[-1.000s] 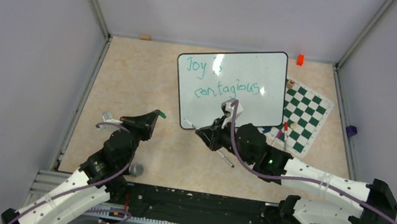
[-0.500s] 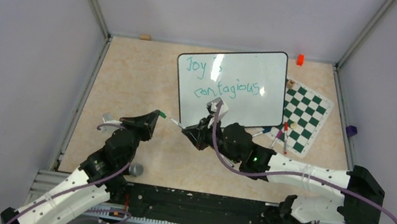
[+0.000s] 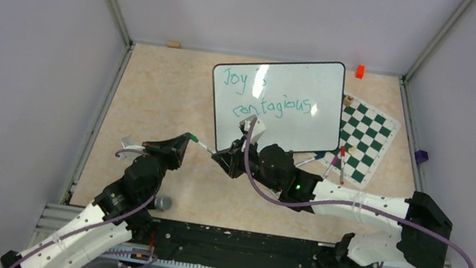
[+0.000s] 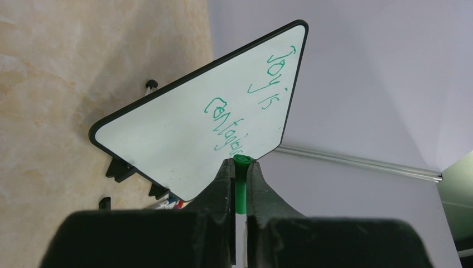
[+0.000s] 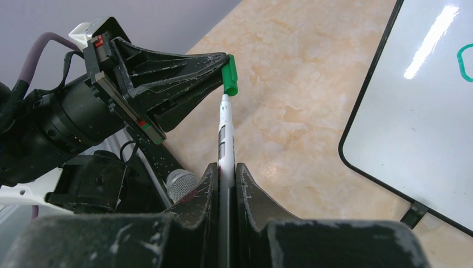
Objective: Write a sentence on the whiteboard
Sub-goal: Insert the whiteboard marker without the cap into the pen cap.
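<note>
Top external view: the whiteboard (image 3: 293,124) stands propped on its small feet toward the far side of the table (image 3: 157,86), with the sentence (image 3: 272,98) "Joy is contagious" already on it in two teal-green lines; the writing looks finished, and the step in hand looks like recapping. The right gripper (image 3: 219,159), just in front of the board's near-left corner, is closed tight on the marker (image 5: 224,134); the left gripper (image 3: 186,138) is pinched on the green cap (image 5: 229,75), and the pen's far end meets the cap's mouth; whether it is seated I cannot tell. The largest risk is the right arm's wrist swinging into the board, so near that corner, and tipping it or smearing the words; next, a push slightly off the cap's axis could lever the cap out of the left fingers, or twist the pen sideways in the right ones; least, a tip that misses the cap could drag a stray green line across the table.
</note>
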{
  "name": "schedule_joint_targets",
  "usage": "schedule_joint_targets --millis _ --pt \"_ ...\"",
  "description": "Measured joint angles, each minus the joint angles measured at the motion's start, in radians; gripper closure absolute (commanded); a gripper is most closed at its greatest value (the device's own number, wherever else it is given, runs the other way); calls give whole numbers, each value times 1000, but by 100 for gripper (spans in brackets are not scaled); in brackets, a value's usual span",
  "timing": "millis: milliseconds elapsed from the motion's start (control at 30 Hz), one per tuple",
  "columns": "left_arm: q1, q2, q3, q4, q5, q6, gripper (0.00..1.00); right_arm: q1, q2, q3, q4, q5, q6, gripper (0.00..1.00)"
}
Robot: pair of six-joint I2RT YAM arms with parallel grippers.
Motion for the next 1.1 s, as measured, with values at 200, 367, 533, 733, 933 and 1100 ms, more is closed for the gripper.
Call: schedule_joint_targets --millis 200,367,533,733,933,1100 --pt "0 -7 0 -8 0 -4 100 0 2 1 0 0 1 100" --pt "0 -13 0 -8 0 -7 100 0 17 1 0 0 2 100" --pt "0 -13 0 -8 0 -10 100 0 35 8 -4 0 2 100" --pt "0 -29 4 -28 -1 -13 100 0 39 20 -8 0 2 100" --pt "0 -52 13 -58 -14 -13 100 0 39 20 -16 5 2 100" --pt "0 -52 13 -67 -19 -13 100 0 38 21 -27 6 2 100"
